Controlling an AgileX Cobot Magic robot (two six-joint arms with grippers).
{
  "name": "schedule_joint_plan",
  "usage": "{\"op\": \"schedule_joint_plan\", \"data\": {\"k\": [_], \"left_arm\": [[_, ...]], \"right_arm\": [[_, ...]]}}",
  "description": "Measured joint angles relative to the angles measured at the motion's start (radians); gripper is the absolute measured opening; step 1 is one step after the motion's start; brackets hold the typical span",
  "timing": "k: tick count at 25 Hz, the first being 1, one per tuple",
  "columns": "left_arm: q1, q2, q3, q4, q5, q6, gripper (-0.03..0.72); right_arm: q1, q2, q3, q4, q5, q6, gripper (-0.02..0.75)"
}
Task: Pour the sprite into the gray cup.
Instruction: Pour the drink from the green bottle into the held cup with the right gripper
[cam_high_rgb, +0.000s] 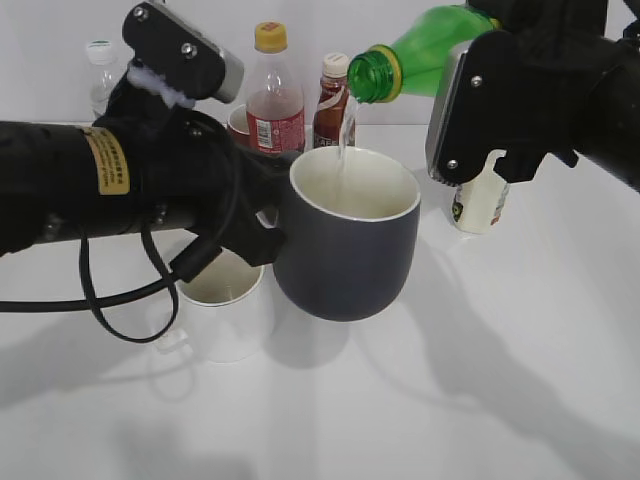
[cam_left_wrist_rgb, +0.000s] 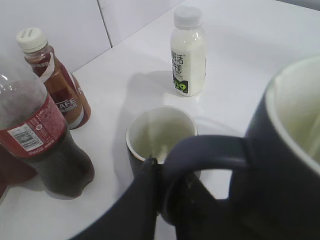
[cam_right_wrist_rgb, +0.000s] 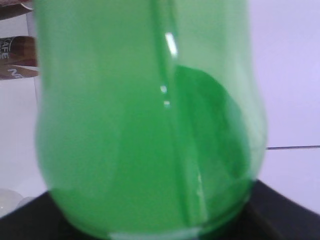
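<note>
Sprite (cam_high_rgb: 425, 52) tilted mouth-down at upper right, clamped in the right gripper (cam_high_rgb: 500, 95), clear stream falling into the gray cup (cam_high_rgb: 350, 240), cup held above the table (cam_high_rgb: 480, 380) by its handle in the clenched left gripper (cam_high_rgb: 255, 215), white mug (cam_high_rgb: 222, 305) just left below.

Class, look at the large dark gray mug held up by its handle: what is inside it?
A thin clear stream from the tilted green plastic bottle falls into the large dark gray mug. Its cream inner wall shows; the near wall hides the bottom, so the liquid level is unseen.
</note>
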Motion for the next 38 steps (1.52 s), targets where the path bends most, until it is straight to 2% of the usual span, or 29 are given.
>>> {"op": "schedule_joint_plan", "data": {"k": [34,38], "left_arm": [[0.0,0.001,0.0,0.001,0.0,-0.001,0.057],[0.0,0.001,0.0,0.001,0.0,-0.001,0.057]], "right_arm": [[0.0,0.0,0.0,0.0,-0.001,0.001,0.407],[0.0,0.0,0.0,0.01,0.03,0.057,0.407]]}}
